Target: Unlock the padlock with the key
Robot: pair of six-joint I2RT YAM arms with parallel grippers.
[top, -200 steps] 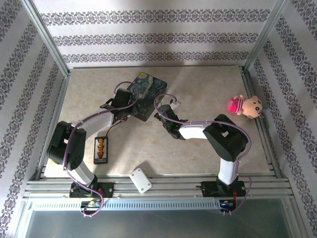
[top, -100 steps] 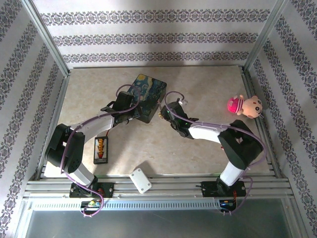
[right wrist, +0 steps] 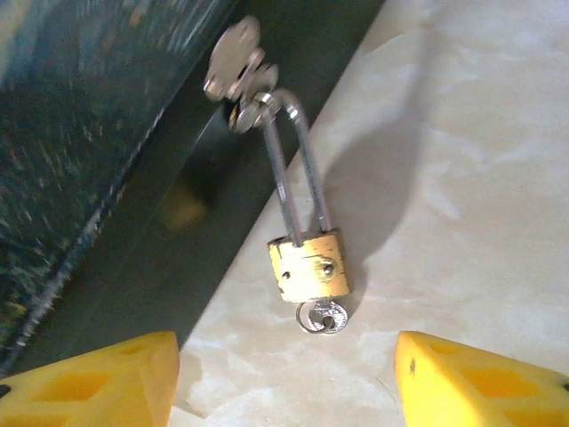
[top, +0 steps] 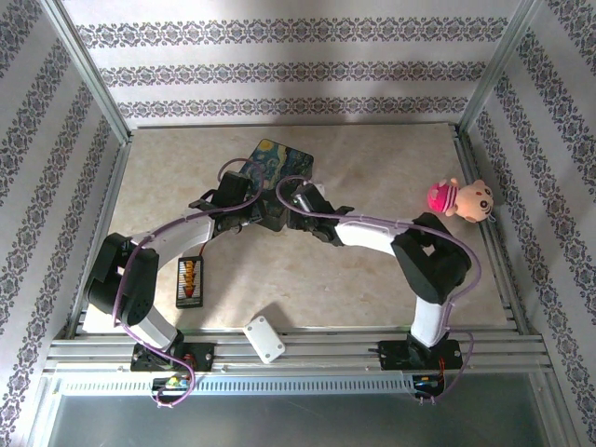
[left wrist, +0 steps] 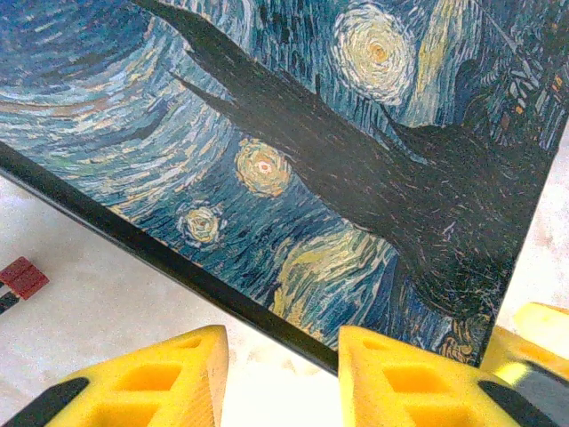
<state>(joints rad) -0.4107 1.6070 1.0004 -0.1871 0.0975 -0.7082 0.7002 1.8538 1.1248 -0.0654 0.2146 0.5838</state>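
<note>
The small brass padlock [right wrist: 309, 267] hangs by its long silver shackle from the metal latch [right wrist: 238, 76] on the dark side of the starry-night box [top: 279, 175]. Its body rests on the table. The key [right wrist: 322, 317] sticks in the bottom of the padlock, with its silver head and ring showing. My right gripper [right wrist: 289, 391] is open just short of the padlock, its yellow fingertips [right wrist: 98, 382] wide on either side and touching nothing. My left gripper [left wrist: 283, 382] stands partly open at the box's black edge [left wrist: 178, 262], with bare table between its fingers.
A black-and-orange striped bar [top: 189, 282] lies near the left arm. A white block [top: 264, 338] sits at the table's near edge. A pink-hatted plush doll [top: 461, 198] lies at the right. Metal frame rails border the table.
My right gripper has gone from shut to open and turned almost on the spot. The left arm shifted slightly early on, then held still.
</note>
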